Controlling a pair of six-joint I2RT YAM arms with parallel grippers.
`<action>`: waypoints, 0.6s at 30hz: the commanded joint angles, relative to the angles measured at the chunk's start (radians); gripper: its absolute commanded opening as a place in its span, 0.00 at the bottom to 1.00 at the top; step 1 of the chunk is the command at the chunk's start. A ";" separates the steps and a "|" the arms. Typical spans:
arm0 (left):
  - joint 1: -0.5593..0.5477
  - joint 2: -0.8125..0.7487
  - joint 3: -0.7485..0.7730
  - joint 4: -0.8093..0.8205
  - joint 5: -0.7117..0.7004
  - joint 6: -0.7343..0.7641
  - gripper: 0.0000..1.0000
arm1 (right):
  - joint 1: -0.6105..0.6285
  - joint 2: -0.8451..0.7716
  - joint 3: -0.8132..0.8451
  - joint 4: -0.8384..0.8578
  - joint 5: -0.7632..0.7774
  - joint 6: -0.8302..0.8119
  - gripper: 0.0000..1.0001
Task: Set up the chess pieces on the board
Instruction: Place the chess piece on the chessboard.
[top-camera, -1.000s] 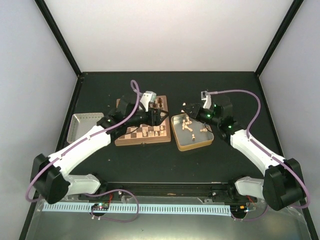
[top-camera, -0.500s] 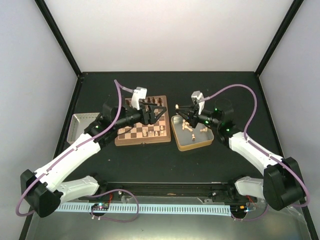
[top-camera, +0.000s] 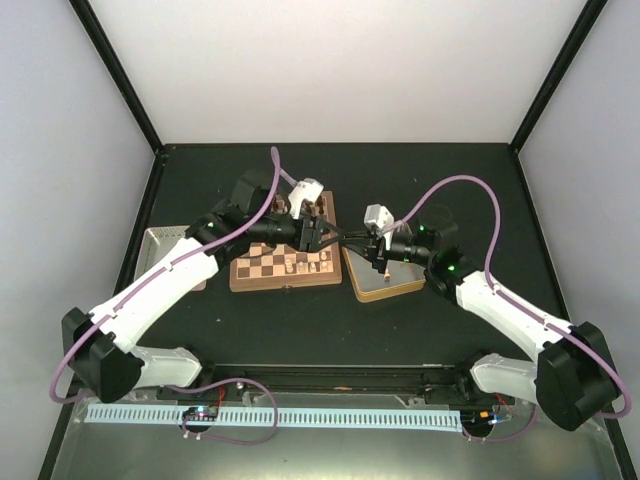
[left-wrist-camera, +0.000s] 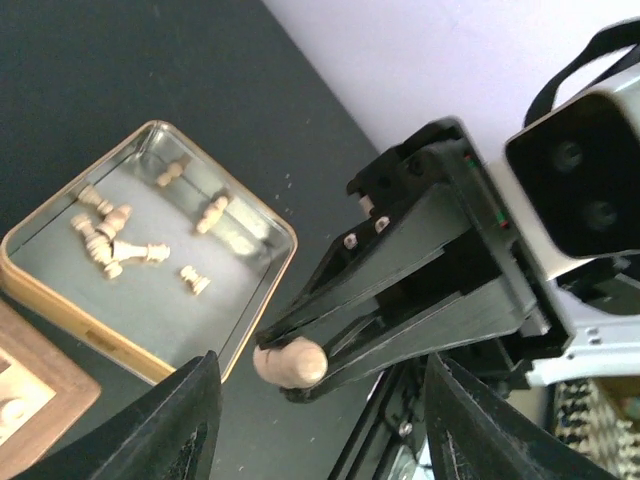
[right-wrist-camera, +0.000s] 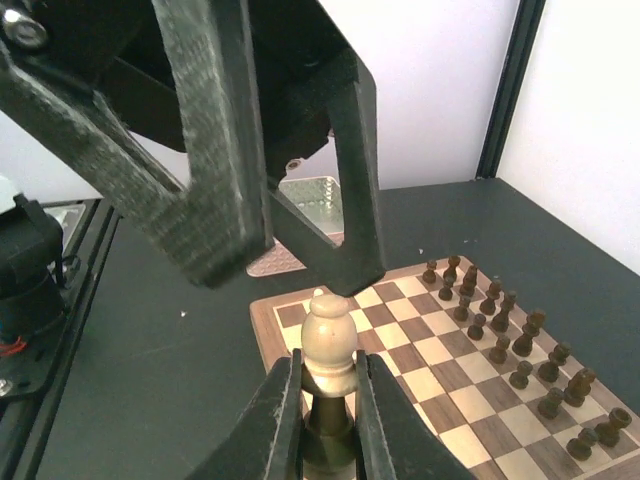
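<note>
High overhead, close wrists — all share board (top-camera: 262, 268).

Nothing legible shows in any view: no lettering, numbers, brand marks or signs can be made out on the board (right-wrist-camera: 420, 370), the tin (left-wrist-camera: 100, 330) or the camera housing (left-wrist-camera: 580, 170).

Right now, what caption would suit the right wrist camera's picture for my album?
Right hand pinching a pale chess piece close to the open left hand, board with dark pieces beyond.

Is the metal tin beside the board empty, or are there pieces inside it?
Not empty: the left wrist view shows several pale chess pieces lying tipped over inside the tin.
</note>
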 joint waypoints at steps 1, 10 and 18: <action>0.003 0.049 0.067 -0.143 0.037 0.081 0.55 | 0.010 -0.001 -0.002 -0.020 -0.017 -0.079 0.02; 0.002 0.131 0.094 -0.132 0.080 0.012 0.35 | 0.021 0.018 0.002 -0.040 -0.011 -0.103 0.01; 0.003 0.158 0.091 -0.123 0.089 0.009 0.19 | 0.023 0.038 0.013 -0.061 -0.010 -0.124 0.01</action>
